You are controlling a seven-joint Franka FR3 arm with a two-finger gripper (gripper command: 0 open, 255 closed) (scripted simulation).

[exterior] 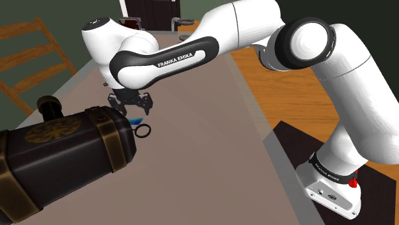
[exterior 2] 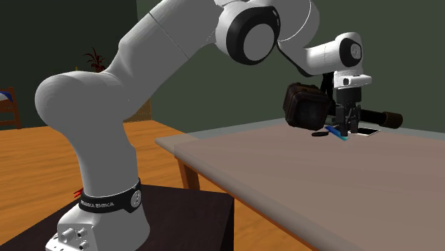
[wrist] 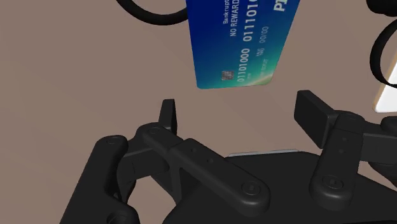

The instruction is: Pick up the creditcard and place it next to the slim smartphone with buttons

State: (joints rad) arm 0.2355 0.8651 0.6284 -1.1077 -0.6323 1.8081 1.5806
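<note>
The blue credit card [wrist: 238, 44] lies flat on the brown table just beyond my fingertips, with white numbers printed on it. My gripper [wrist: 238, 105] is open, its fingers apart and touching nothing. From the shoulder view the gripper [exterior: 132, 105] hovers just above the card [exterior: 136, 120]. In the second exterior view the card [exterior 2: 334, 132] lies beside the gripper [exterior 2: 347, 127], and a flat phone with a black screen and white border [exterior 2: 365, 132] lies just past it. A pale edge [wrist: 388, 86] shows beside one finger; I cannot tell whether it is the phone.
A large dark hammer with brass-coloured bands [exterior: 57, 153] lies close to the card in the shoulder view's lower left. A small black ring [exterior: 144, 131] rests on the table [exterior: 211, 160] beside the card. A wooden chair [exterior: 32, 57] stands beyond the table's far edge.
</note>
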